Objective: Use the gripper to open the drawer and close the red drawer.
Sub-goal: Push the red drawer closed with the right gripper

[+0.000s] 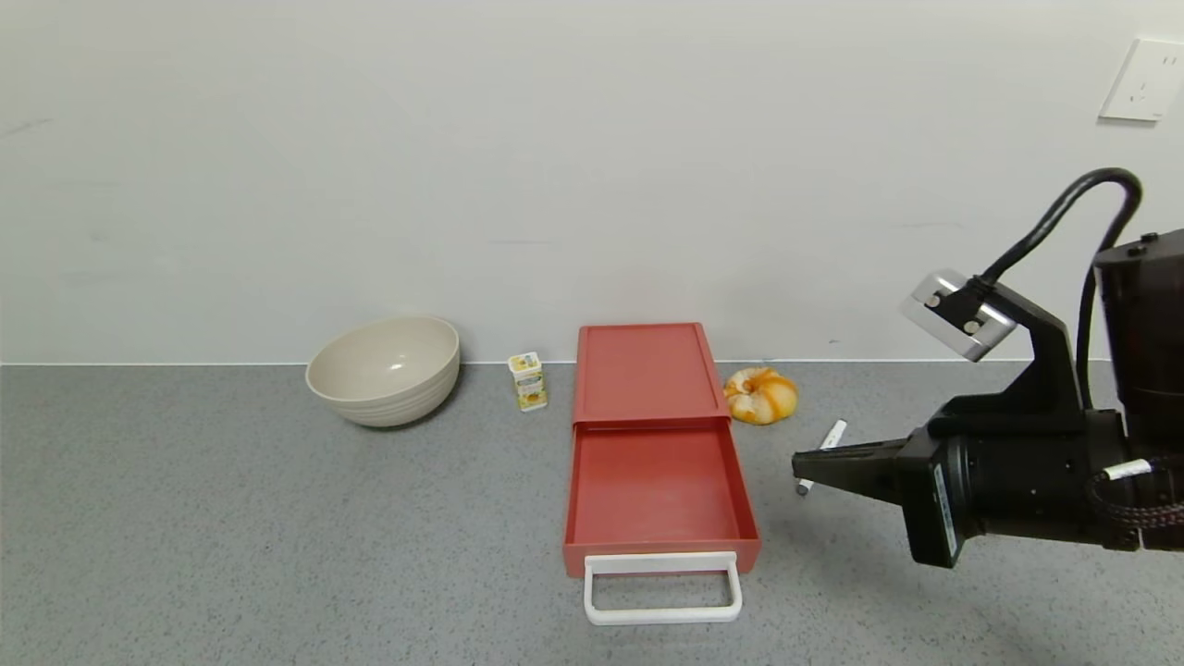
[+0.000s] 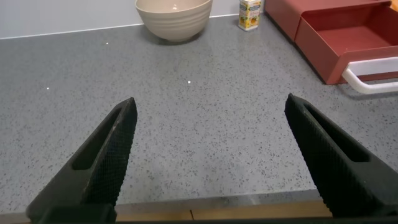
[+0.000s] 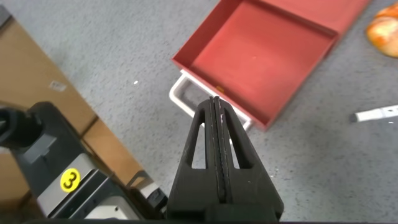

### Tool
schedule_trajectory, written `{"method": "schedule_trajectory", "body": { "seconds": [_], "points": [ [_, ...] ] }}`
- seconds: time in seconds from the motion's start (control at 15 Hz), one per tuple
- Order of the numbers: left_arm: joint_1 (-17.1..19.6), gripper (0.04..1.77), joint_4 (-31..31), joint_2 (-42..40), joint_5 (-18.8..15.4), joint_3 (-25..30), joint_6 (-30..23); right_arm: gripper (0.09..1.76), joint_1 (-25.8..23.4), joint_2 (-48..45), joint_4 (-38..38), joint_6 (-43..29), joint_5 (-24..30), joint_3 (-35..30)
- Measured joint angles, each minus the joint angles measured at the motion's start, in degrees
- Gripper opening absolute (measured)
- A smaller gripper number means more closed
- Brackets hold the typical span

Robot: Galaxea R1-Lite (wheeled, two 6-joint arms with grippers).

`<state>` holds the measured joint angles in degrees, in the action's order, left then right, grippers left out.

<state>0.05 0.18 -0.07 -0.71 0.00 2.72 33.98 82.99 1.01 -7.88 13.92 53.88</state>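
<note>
The red drawer [image 1: 654, 481] is pulled out of its red box [image 1: 645, 372] in the middle of the grey table, its tray empty. Its white loop handle [image 1: 662, 588] lies at the near end. My right gripper [image 1: 801, 465] is shut and empty, held above the table to the right of the drawer, pointing left at it. In the right wrist view its shut tip [image 3: 214, 102] hangs over the handle [image 3: 186, 99] and the drawer [image 3: 261, 53]. My left gripper [image 2: 208, 109] is open and empty over the table's near edge; the drawer [image 2: 348, 37] lies off to one side.
A beige bowl [image 1: 385, 368] and a small yellow carton [image 1: 528, 380] stand left of the box by the wall. A doughnut-like bread [image 1: 760, 395] and a white marker [image 1: 822, 443] lie right of it. The grey table edge [image 2: 249, 211] is near.
</note>
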Motion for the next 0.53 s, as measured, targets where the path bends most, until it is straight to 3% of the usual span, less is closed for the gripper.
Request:
{"method": "schedule_trajectory", "body": {
  "seconds": [0.53],
  "points": [
    [0.02, 1.72, 0.0, 0.0, 0.09, 0.0, 0.0, 0.11, -5.14, -2.12, 3.04, -0.02, -1.66, -2.9]
  ]
}}
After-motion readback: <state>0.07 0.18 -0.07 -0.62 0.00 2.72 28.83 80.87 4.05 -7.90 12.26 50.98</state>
